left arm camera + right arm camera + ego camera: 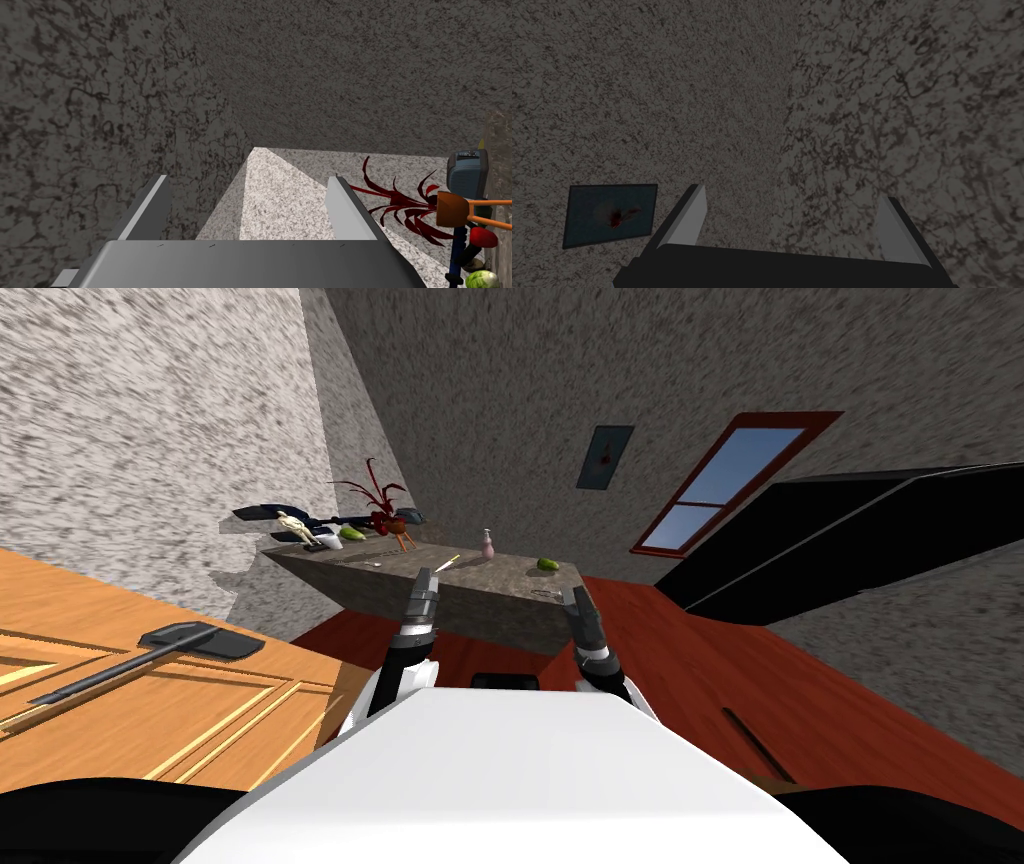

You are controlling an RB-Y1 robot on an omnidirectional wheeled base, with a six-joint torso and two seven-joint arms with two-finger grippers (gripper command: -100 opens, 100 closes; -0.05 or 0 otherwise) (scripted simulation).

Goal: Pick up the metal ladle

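Standing back from a stone-topped counter (pixel 470 603) across a red floor, with neither hand over it yet. Ladle (pixel 371 562): the best candidate is a small, pale, long-handled piece lying flat on the counter top toward its left end, in front of a red-leaved plant (pixel 378 500). It is too small to be sure, and a thin dark loop (pixel 545 592) near the right front corner could also be a utensil. Also on the top are a pink bottle (pixel 487 545), a yellow-tipped stick (pixel 447 562) and a green item (pixel 547 564). The step in hand reads as the approach. To do it well, close on the counter first and confirm the target from the wrist camera. Use the left arm, since the pale piece lies on that side. Pitch the wrist down so the blades straddle the handle crosswise, and come down clear of the plant. The handle looks thin and flat, so the tips likely need to reach almost to the stone before pinching. Left gripper (pixel 424 578) is raised ahead of the chest, aimed forward and upward at the wall above the counter, with the plant off to one side; fingers apart, nothing between them. Right gripper (pixel 572 596) is held level with it on the other side, also pointing at the wall; blades spread wide and empty.
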